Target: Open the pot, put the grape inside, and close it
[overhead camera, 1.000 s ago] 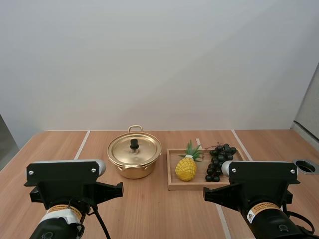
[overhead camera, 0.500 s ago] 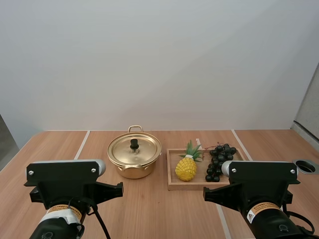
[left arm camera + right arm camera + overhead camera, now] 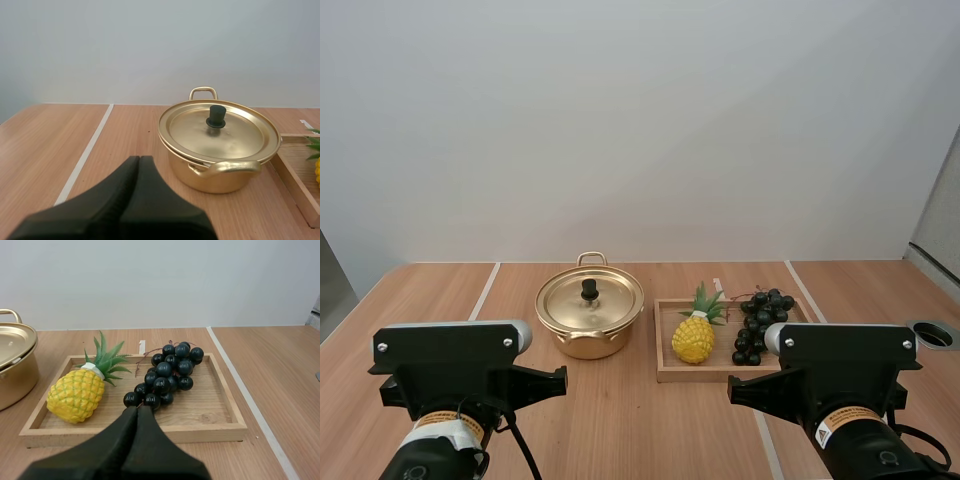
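Observation:
A gold pot (image 3: 589, 318) stands mid-table with its lid (image 3: 590, 297) on, a black knob (image 3: 217, 116) at the centre. To its right a wooden tray (image 3: 663, 368) holds a bunch of dark grapes (image 3: 760, 324) and a yellow pineapple (image 3: 693, 336). My left gripper (image 3: 139, 161) is shut on nothing, its tips a short way in front of the pot (image 3: 218, 145). My right gripper (image 3: 138, 411) is shut too, its tips just before the near end of the grapes (image 3: 166, 375) over the tray (image 3: 131, 434).
The pineapple (image 3: 77, 394) lies beside the grapes in the tray, toward the pot. A round hole (image 3: 933, 334) sits in the table at the far right edge. Bare wood lies left of the pot and in front of it.

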Robot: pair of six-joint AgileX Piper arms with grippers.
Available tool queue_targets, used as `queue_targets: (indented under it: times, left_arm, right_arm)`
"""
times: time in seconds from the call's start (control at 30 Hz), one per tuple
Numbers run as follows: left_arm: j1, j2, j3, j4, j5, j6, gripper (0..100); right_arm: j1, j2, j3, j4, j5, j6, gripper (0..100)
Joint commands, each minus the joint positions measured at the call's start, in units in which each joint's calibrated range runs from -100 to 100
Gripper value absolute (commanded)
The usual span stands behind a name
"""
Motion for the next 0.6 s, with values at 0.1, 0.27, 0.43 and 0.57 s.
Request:
queue_targets:
  times: [0.1,0.27,0.43,0.57]
  left_arm:
    - [0.12,-0.26,0.11,-0.87,-2.02,-0.21,0]
    - [0.12,-0.26,0.11,-0.87,-2.02,-0.21,0]
    - [0.12,-0.26,0.11,-1.52,-5.46,-0.21,0]
    - [0.12,-0.26,0.11,-0.69,-20.23,0.12,0]
  right_arm:
    - [-0.13,-0.39,0.06,0.19,-0.36,0.12,0]
    - [-0.13,-0.39,0.06,2.8,-0.36,0.12,0]
    - [-0.13,-0.39,0.06,1.55,-6.04,0.12,0]
    - [-0.13,-0.39,0.06,0.62,-20.06,0.03,0]
